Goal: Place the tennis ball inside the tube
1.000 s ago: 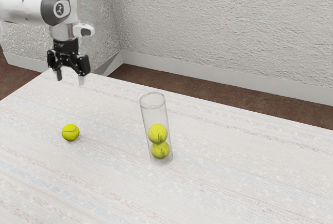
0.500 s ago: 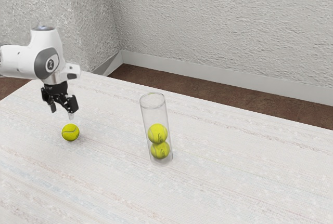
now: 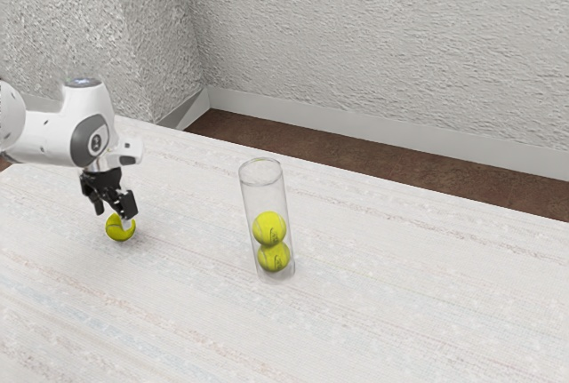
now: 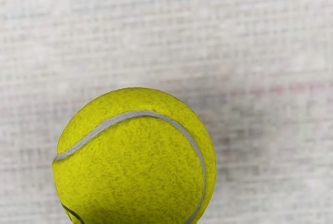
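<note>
Black fingers (image 3: 131,206), mine: standing open at round yellow felt ball (image 3: 117,233), presumably for gripping, inside white worktop (image 3: 373,312) edges.

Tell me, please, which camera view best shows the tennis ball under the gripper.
The wrist view: the tennis ball appears large there, its curved seam clear, though the view's lower edge clips the ball. The exterior view shows it small on the table, partly covered by the gripper.
</note>
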Tool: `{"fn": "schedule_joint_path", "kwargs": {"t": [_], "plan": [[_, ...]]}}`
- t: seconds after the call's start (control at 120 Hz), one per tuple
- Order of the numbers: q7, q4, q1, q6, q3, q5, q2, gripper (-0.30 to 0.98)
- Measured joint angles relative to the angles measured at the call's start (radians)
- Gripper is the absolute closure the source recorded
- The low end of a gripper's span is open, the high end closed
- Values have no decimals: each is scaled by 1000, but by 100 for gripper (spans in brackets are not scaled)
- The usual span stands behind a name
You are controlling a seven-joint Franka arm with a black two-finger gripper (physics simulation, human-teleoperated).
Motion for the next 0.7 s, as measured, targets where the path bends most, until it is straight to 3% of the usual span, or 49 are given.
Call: {"fn": "schedule_joint_path", "kwargs": {"t": [0.7], "plan": [[62,87,4,27,15,-14,141,0]]}}
